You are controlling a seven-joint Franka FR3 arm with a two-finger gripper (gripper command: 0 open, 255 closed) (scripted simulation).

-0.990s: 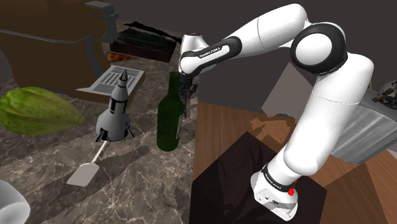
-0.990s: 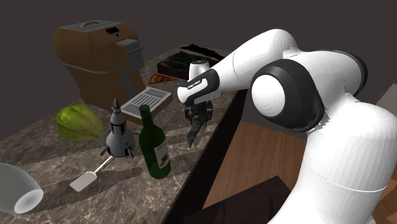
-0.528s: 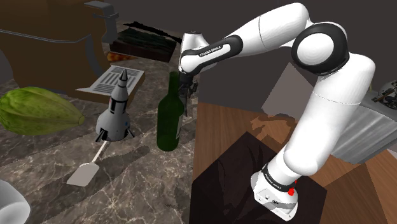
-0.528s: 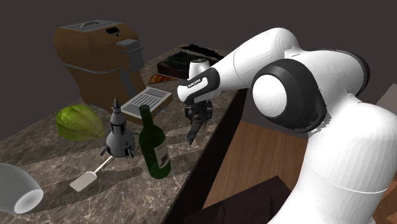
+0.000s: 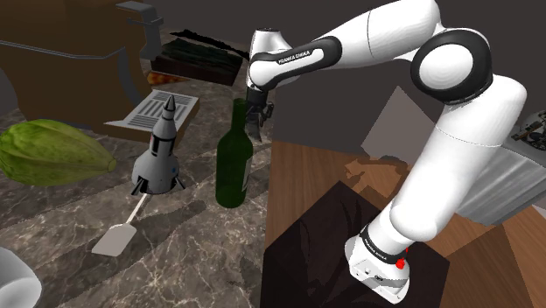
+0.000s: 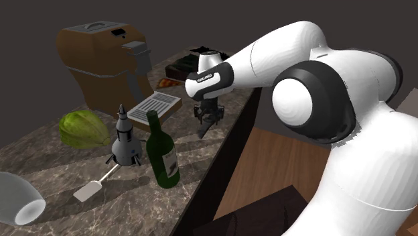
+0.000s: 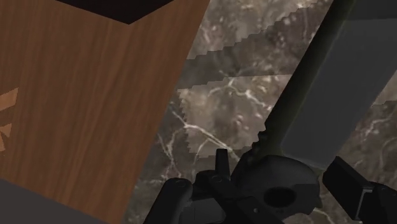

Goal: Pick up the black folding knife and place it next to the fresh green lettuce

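Note:
The dark folding knife (image 6: 203,129) hangs off the marble countertop (image 6: 67,167), clasped at its top end by my gripper (image 6: 206,118). In the wrist view the knife (image 7: 318,108) runs out from between the two fingers (image 7: 170,198), which are shut on its pivot end. In the shoulder view my gripper (image 5: 256,121) is just behind the neck of the green bottle (image 5: 233,162), near the counter's edge. The green lettuce (image 5: 51,153) lies at the far end of the counter, well away from the gripper; in the second exterior view the lettuce (image 6: 84,129) sits at the left.
Between gripper and lettuce stand the green bottle (image 6: 163,155) and a grey rocket model (image 6: 124,138), with a white spatula (image 6: 94,186) in front. A slatted grey board (image 6: 155,106), a brown appliance (image 6: 100,64) and a dark tray (image 6: 193,66) lie behind. A glass (image 6: 17,198) is at the lower left.
My gripper has risen with the knife still in it and shifted a little toward the back of the counter. Nothing else has moved.

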